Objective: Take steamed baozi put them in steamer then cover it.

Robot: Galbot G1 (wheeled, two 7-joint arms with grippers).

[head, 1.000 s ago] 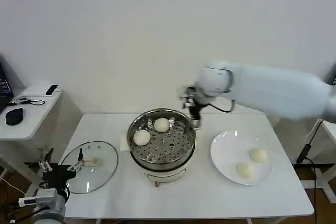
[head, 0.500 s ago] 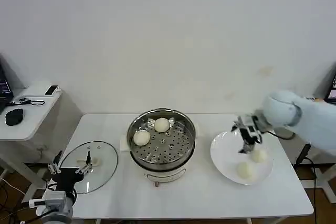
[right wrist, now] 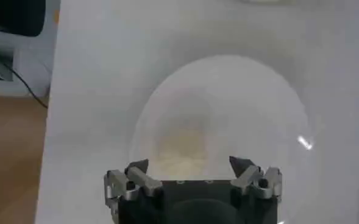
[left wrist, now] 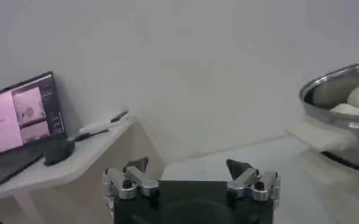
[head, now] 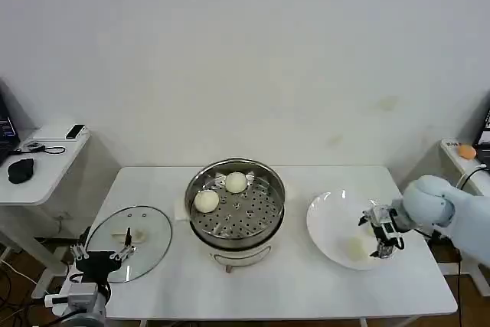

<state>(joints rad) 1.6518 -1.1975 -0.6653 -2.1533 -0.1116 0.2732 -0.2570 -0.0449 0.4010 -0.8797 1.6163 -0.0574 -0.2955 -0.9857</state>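
The steamer (head: 237, 212) stands mid-table with two steamed baozi (head: 207, 201) (head: 236, 182) on its perforated tray. On the white plate (head: 329, 223) to its right lie two more baozi (head: 356, 247). My right gripper (head: 380, 237) is low over the plate's right side, open. In the right wrist view a pale baozi (right wrist: 182, 146) sits just ahead of that open gripper (right wrist: 189, 164), untouched. My left gripper (head: 99, 254) stands open at the near edge of the glass lid (head: 134, 231). From the left wrist, the gripper (left wrist: 188, 165) holds nothing and the steamer (left wrist: 337, 91) is off to one side.
A side table (head: 46, 162) with a mouse and a phone stands at the far left, and a laptop (left wrist: 21, 112) sits on it. An orange object (head: 465, 151) lies on a surface at the far right. The table's front edge is near both grippers.
My right arm has swung from above the steamer to the plate and come down low over it. My left gripper has moved slightly to the right and down.
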